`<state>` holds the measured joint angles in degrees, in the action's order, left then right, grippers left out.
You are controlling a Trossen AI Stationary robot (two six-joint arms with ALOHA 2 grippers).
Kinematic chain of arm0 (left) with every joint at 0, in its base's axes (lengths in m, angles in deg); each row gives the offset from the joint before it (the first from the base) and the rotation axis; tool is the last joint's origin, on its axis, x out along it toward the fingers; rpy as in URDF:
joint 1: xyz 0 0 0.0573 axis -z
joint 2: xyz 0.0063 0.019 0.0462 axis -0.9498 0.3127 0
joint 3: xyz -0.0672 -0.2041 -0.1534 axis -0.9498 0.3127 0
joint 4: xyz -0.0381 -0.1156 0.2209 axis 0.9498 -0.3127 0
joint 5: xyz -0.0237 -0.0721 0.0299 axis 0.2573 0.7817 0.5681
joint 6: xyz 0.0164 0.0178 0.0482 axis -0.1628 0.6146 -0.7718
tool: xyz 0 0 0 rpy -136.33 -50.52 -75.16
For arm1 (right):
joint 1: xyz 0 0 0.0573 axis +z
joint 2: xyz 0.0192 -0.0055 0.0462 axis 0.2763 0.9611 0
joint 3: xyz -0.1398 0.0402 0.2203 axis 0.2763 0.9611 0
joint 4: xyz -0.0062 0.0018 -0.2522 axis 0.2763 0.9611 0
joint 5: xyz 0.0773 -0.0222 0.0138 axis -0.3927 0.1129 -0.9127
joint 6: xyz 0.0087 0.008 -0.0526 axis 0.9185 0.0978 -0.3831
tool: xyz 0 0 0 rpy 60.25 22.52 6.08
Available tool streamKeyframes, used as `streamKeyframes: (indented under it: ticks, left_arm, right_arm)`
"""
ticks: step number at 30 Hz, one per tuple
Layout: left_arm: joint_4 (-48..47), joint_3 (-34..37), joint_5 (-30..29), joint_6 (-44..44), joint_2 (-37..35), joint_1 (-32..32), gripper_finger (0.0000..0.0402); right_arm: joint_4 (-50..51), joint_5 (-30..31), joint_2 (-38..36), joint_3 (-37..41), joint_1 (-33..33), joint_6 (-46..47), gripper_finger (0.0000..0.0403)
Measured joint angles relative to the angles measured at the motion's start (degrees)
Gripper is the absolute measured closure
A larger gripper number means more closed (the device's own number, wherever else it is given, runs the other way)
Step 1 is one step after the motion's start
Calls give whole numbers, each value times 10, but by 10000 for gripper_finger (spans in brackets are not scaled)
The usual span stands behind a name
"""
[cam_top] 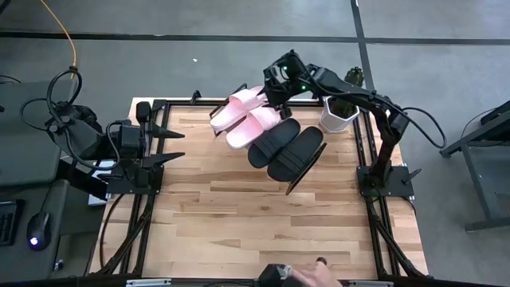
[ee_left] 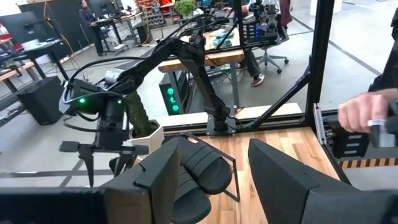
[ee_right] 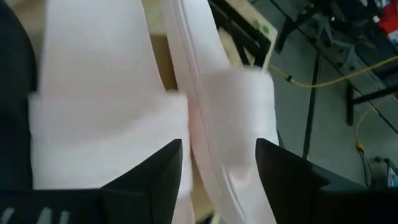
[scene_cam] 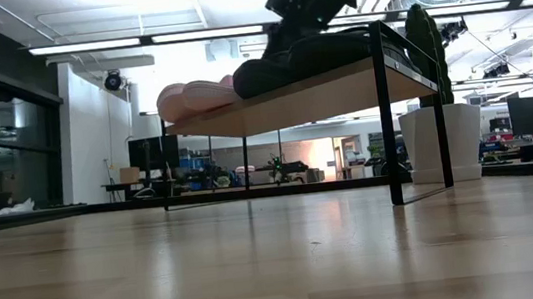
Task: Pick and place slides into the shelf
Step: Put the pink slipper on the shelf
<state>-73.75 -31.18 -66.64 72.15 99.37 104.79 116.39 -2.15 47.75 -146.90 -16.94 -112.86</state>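
Two light pink slides and two black slides lie side by side, soles down, on the slanted shelf at the table's far middle. My right gripper hangs open just above the far ends of the pink slides, which fill its wrist view beyond the fingers; the edge of one slide is between them, and they are closing on it. My left gripper waits open at the table's left edge, pointing toward the shelf, with the black slides ahead of it.
A white pot with a cactus stands on the table right of the shelf, under my right arm. A person's hand shows at the near edge, and a hand beyond the frame. Bare wood lies between shelf and near edge.
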Motion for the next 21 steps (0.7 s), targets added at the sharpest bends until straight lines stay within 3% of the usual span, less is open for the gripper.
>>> streamKeyframes:
  ticks: [4,9,15,21]
  left_arm:
    - [-1,0,1,0,0,0,222]
    - [-5,0,2,0,0,0,222]
    - [-5,0,3,0,0,0,222]
    - [-4,0,19,0,0,0,222]
  right_arm:
    - [-18,0,-2,0,22,26,230]
    - [-33,3,-2,0,46,38,288]
    - [-32,84,-2,0,61,36,385]
    - [-34,90,-2,0,60,51,389]
